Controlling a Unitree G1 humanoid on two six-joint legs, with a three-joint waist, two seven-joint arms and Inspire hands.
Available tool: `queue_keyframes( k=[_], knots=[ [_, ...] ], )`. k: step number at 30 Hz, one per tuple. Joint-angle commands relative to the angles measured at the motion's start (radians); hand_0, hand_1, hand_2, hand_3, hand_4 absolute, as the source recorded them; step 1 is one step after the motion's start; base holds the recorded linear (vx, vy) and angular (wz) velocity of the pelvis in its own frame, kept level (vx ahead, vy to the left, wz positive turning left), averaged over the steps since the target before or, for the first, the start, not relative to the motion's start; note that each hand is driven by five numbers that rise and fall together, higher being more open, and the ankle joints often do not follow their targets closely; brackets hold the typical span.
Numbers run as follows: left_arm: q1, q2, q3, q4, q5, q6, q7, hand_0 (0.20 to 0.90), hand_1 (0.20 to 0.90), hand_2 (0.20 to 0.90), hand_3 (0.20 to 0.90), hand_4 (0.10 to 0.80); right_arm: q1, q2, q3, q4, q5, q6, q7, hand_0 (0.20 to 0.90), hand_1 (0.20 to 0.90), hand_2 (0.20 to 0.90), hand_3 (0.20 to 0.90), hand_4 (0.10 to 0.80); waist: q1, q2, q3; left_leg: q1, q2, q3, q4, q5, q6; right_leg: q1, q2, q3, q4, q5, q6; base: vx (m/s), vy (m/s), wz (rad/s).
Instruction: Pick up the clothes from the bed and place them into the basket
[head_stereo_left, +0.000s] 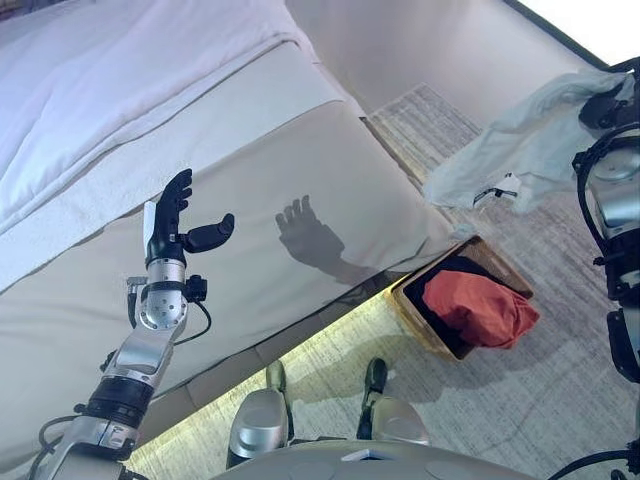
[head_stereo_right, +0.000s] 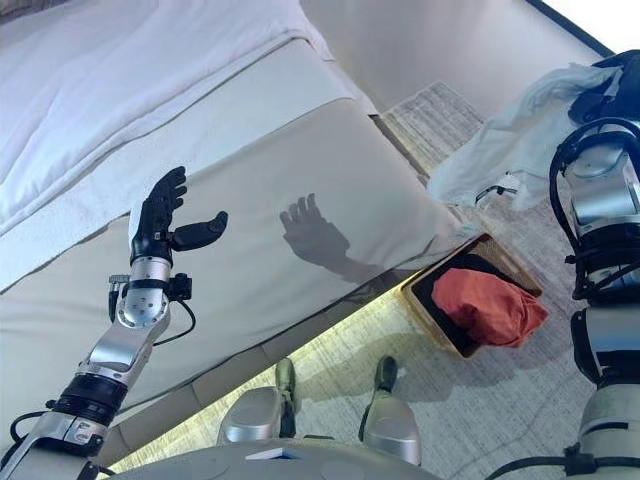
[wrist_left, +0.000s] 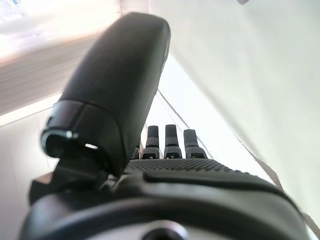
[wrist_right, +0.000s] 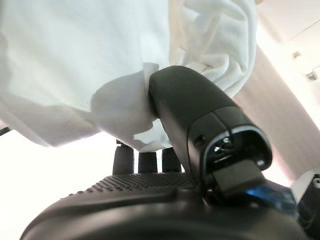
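Hanging white garment (head_stereo_left: 530, 140) pinched by the right hand (wrist_right: 200, 110) high at far right above the floor, basket (head_stereo_left: 410, 305) with red cloth (head_stereo_left: 480, 308) below beside the bed (head_stereo_left: 300, 190), left hand (head_stereo_left: 175, 225) spread empty over the bed

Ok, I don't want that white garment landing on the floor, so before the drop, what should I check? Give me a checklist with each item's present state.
1. Right robot hand shut on the white garment: ok, its thumb presses into the cloth in the right wrist view.
2. Garment clear of the bed: ok, it hangs in the air past the bed's corner.
3. Garment directly above the basket: cannot tell, the eye views only show it up-view of the basket.
4. Room in the basket: ok, the red garment fills part of it and dark lining still shows.
5. Left robot hand out of the way: ok, open above the bed, holding nothing.
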Motion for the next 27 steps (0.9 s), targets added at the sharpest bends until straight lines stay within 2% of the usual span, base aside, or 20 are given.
queue_keyframes(
  k=[1,9,27],
  knots=[
    [0.004,0.024,-0.046,-0.023,0.021,-0.081,0.017,0.9,0.9,0.9,0.9,0.8,-0.05,-0.083,0.069,-0.023,-0.039,-0.054,-0.071,0.3,0.3,0.3,0.2,0.1,0.027,0.007,-0.184,0.0,0.041,-0.132,-0.072,-0.001,-0.023,0.011,-0.02,0.017,0.071,-0.063,0.05,-0.021,-0.045,0.01],
    [-0.011,0.019,-0.055,-0.017,0.039,-0.061,0.037,0.9,0.9,0.9,0.9,0.8,0.055,-0.003,0.019,0.003,-0.008,-0.039,-0.135,0.3,0.3,0.3,0.2,0.1,0.0,0.022,-0.169,0.008,0.062,-0.106,-0.084,0.009,-0.034,0.008,-0.006,0.028,0.06,-0.066,0.037,-0.022,-0.045,0.0],
    [-0.063,0.026,-0.078,-0.041,0.083,-0.043,0.011,0.9,0.9,0.9,0.9,0.8,0.221,0.093,0.003,-0.032,-0.04,0.024,-0.119,0.3,0.3,0.3,0.2,0.1,-0.07,0.056,-0.106,-0.001,0.071,-0.052,-0.09,0.009,-0.043,-0.024,0.004,0.076,0.015,-0.035,0.034,-0.031,-0.035,-0.08]
  ],
)
